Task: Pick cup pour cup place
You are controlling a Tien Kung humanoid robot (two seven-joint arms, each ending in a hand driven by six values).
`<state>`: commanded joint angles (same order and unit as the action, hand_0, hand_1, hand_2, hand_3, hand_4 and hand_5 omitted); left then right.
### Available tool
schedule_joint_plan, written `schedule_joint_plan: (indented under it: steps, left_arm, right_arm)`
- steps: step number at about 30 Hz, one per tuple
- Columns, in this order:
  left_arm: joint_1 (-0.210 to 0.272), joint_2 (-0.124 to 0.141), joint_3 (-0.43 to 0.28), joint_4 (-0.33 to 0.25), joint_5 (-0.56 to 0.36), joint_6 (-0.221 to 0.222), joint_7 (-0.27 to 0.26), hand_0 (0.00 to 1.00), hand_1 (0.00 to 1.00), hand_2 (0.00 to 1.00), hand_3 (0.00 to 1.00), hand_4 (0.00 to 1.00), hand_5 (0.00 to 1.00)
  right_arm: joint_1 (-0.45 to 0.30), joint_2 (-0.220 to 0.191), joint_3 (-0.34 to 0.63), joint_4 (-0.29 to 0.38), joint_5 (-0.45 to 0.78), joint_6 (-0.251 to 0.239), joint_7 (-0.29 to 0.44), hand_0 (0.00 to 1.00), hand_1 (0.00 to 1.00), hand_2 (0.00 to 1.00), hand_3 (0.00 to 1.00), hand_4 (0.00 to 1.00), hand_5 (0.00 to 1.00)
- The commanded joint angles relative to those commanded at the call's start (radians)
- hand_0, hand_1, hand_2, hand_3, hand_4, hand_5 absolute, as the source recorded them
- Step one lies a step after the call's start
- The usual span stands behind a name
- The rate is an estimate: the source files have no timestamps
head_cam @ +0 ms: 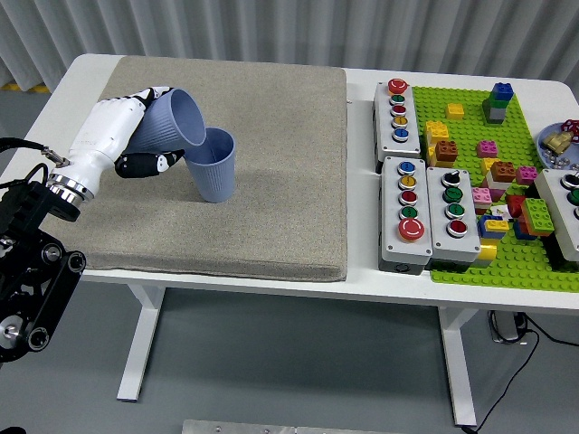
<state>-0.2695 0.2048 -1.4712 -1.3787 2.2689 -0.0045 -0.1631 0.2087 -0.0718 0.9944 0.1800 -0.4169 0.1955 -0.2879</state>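
My left hand point(136, 127) is shut on a ribbed blue cup point(172, 123), held tilted with its mouth facing right and down. Its rim hangs over the mouth of a second blue cup point(213, 165), which stands upright on the grey mat point(271, 199). The two rims look close or touching. My black forearm point(90, 154) comes in from the left edge. I cannot see whether anything is inside either cup. The right arm is out of view.
To the right of the mat stand button boxes point(399, 111) point(431, 214) on the white table point(362, 280). A green baseplate point(516, 136) with several loose bricks lies at the far right, with a small dish point(561, 145) at the edge.
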Motion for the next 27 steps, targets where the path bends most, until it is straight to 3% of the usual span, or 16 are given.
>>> schedule_joint_plan:
  steps: [7, 17, 27]
  left_arm:
    - [-0.008, 0.005, -0.006, 0.022, 0.000, 0.007, 0.004, 0.469, 0.595, 0.691, 0.612, 0.650, 0.105]
    - [-0.009, 0.050, 0.016, 0.010, 0.000, 0.016, 0.006, 0.470, 0.593, 0.689, 0.607, 0.646, 0.101]
    - [-0.006, 0.078, 0.047, -0.007, 0.000, 0.020, 0.011, 0.469, 0.593, 0.689, 0.607, 0.645, 0.100]
  right_arm:
    - [-0.001, 0.000, 0.000, 0.000, 0.001, 0.000, 0.000, 0.735, 0.697, 0.743, 0.601, 0.133, 0.228]
    - [0.000, 0.000, 0.000, 0.000, 0.002, 0.000, 0.000, 0.735, 0.696, 0.743, 0.600, 0.133, 0.229]
    - [-0.002, 0.000, 0.002, 0.000, 0.000, 0.000, 0.000, 0.735, 0.697, 0.743, 0.600, 0.133, 0.229]
